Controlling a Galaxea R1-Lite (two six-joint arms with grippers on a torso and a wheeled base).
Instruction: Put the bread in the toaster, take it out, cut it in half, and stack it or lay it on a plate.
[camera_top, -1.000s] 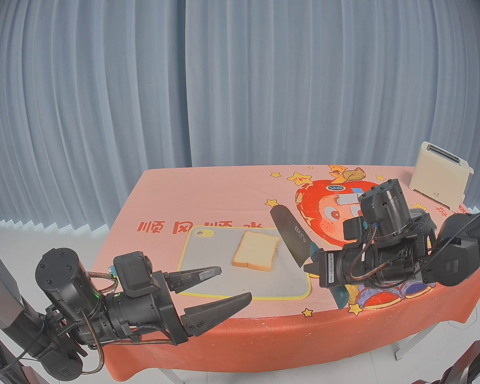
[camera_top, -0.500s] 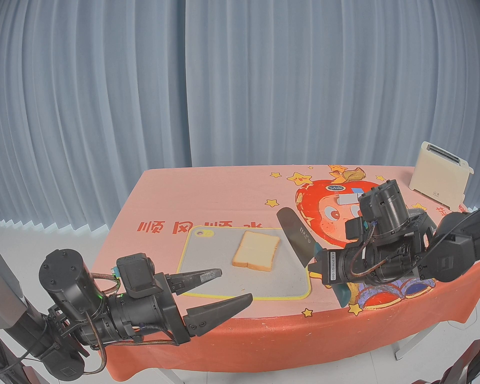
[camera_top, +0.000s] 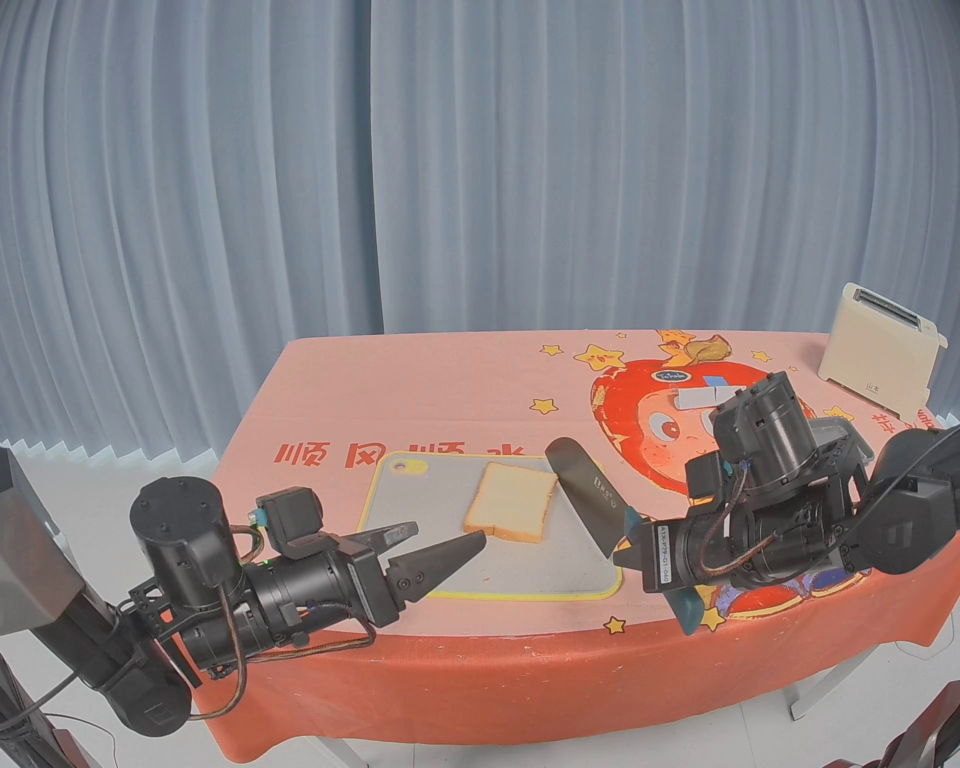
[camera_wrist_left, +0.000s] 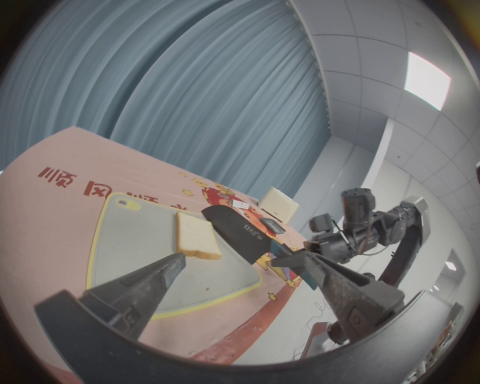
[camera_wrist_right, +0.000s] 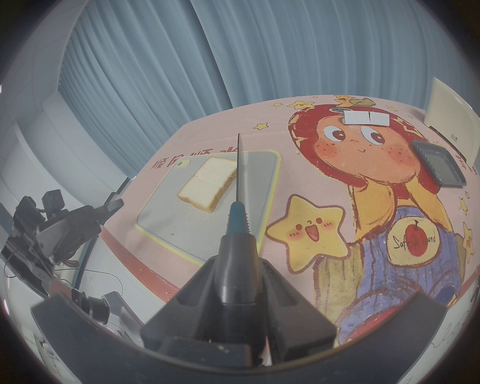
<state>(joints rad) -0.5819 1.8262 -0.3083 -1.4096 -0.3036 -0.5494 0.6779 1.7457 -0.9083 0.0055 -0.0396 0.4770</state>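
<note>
Lowered nearer the uncut bread (camera_top: 511, 501), the knife (camera_top: 588, 483) is clamped in the right end effector (camera_top: 645, 545); the left end effector (camera_top: 450, 532) is held apart. Cutting and plating are judged outstanding.

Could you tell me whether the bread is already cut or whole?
Whole: the bread lies flat on the cutting board as one uncut slice.

Black arms (camera_top: 300, 590), cylindrical joints (camera_top: 180, 510), loose cables (camera_top: 228, 640); white label (camera_top: 663, 553) on right wrist; left end effector (camera_top: 450, 533) tapered, pointed.
</note>
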